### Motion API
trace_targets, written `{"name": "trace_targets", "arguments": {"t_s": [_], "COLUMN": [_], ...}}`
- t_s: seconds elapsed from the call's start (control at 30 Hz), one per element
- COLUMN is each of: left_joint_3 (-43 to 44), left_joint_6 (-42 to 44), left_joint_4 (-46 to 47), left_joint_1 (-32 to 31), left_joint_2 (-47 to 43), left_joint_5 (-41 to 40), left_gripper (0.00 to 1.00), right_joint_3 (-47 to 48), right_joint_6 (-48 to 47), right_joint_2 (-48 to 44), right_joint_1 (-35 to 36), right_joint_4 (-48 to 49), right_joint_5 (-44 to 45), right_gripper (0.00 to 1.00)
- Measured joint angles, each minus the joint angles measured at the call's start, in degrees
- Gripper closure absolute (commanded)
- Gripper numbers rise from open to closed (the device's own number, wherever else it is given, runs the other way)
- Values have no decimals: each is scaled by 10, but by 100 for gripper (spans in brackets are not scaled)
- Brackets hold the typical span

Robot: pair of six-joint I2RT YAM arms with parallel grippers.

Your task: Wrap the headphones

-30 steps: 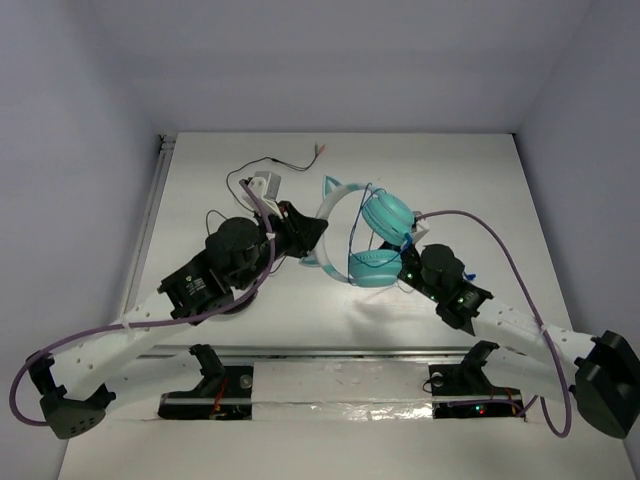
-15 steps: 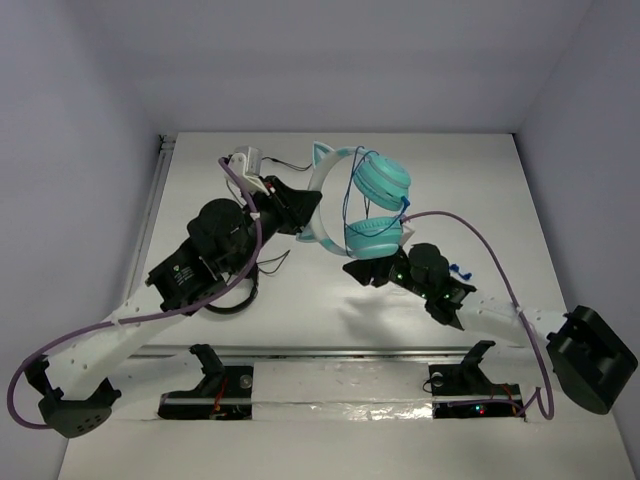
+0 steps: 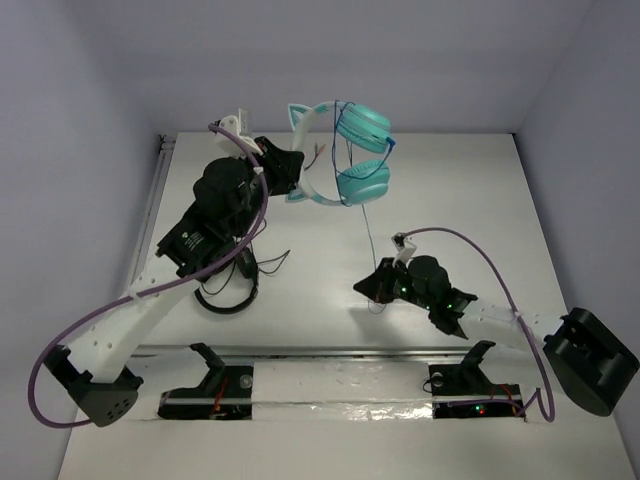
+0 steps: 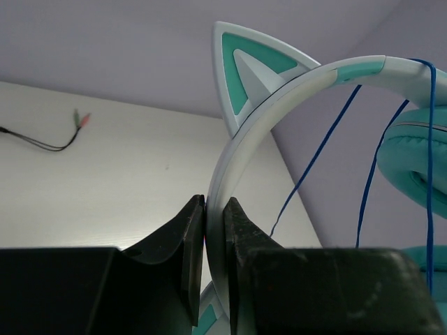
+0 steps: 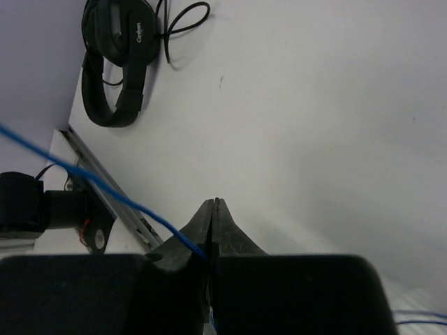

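Note:
The teal headphones with a pale cat-ear headband hang in the air over the table's far edge. My left gripper is shut on the headband, clamped between both jaws. The thin blue cord is looped around the cups and runs down to my right gripper, which is low over the table's middle front. In the right wrist view the right jaws are pressed together on the blue cord.
Black headphones with a coiled black wire lie under the left arm; they also show in the right wrist view. A thin black wire with reddish tip lies at the back. A metal rail runs along the front.
My left gripper has lifted the headphones up and toward the back left. My right gripper has moved toward the front and down, drawing the cord out longer.

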Motion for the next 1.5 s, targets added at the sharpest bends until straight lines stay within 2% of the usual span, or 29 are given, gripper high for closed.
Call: {"name": "trace_targets", "arguments": {"t_s": [0.13, 0.37, 0.5, 0.67, 0.77, 1.0, 1.1, 1.2, 1.37, 1.5], "left_joint_3": [0, -1, -1, -3, -29, -139, -189, -228, -243, -264], "left_joint_6": [2, -3, -5, 9, 17, 18, 19, 19, 13, 6], "left_joint_4": [0, 2, 11, 21, 33, 64, 76, 70, 2, -50], "left_joint_1": [30, 66, 73, 74, 74, 65, 32, -32, -141, -191], "left_joint_2": [42, 122, 167, 227, 246, 248, 248, 248, 243, 210], "left_joint_5": [-23, -64, -100, -162, -187, -202, -220, -238, -255, -261], "left_gripper": [100, 100, 100, 100, 100, 100, 100, 100, 100, 100], "right_joint_3": [0, 23, 86, 177, 229, 331, 370, 409, 477, 524], "right_joint_6": [4, -6, -16, -17, -18, -43, -63, -86, -128, -162], "right_joint_2": [-32, -133, -147, -141, -135, -115, -102, -90, -62, -37], "right_joint_1": [9, 30, 88, 210, 247, 250, 251, 250, 250, 247], "right_joint_4": [-44, -194, -297, -422, -475, -583, -621, -660, -718, -753], "right_joint_5": [-11, -24, -16, 34, 58, 122, 151, 184, 232, 261], "right_gripper": [100, 100, 100, 100, 100, 100, 100, 100, 100, 100]}}
